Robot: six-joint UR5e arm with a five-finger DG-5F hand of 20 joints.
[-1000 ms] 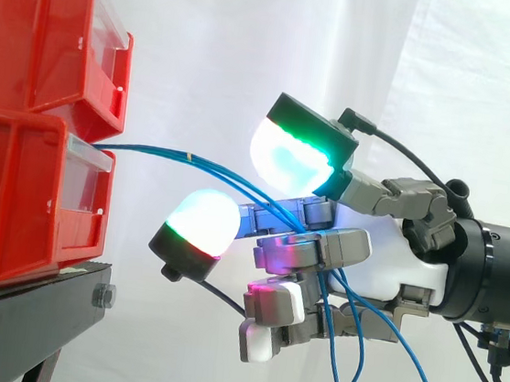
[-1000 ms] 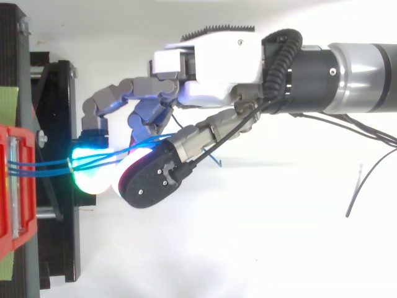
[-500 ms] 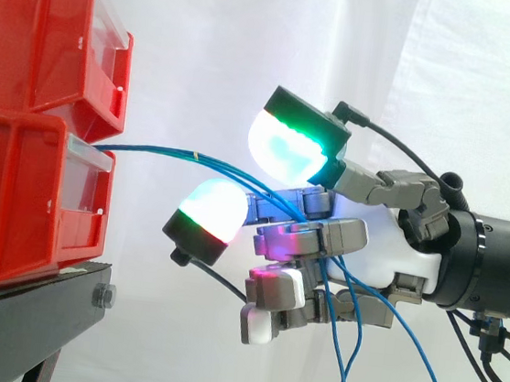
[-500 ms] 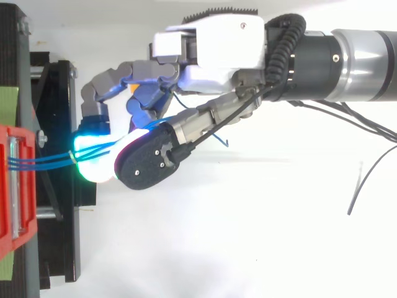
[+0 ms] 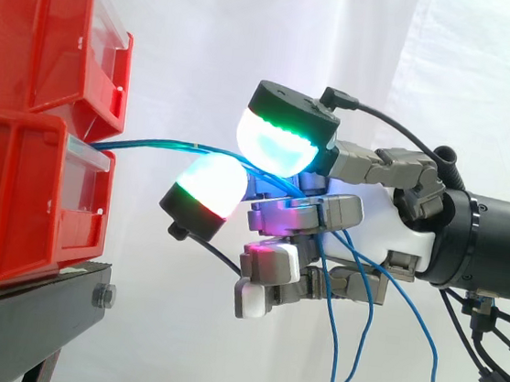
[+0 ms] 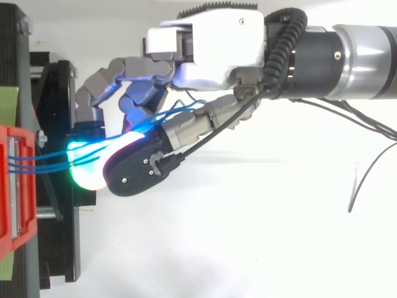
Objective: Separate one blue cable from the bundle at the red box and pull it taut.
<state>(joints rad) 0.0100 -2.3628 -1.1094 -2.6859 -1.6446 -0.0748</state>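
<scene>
I'm curling my hand (image 5: 387, 226) round several blue cables (image 5: 152, 144). They're running level between my pads (image 5: 275, 144), straight ahead of me to the box (image 5: 14, 200), their loose ends dangling beneath me.

From above, we see the arm (image 6: 360, 62) reaching in from the right edge, its hand (image 6: 211, 46) stretched toward the red box (image 6: 7, 186) at the left edge. Several blue cables (image 6: 37, 162) leave the box side by side and run rightward over the black stand (image 6: 59, 248). They pass between two fingertips (image 6: 87, 174): one glows cyan and green above the stand, the other shows us its black back just beside it. Past these, the cables loop under the curled grey fingers toward the palm. Hand and box sit apart.
</scene>
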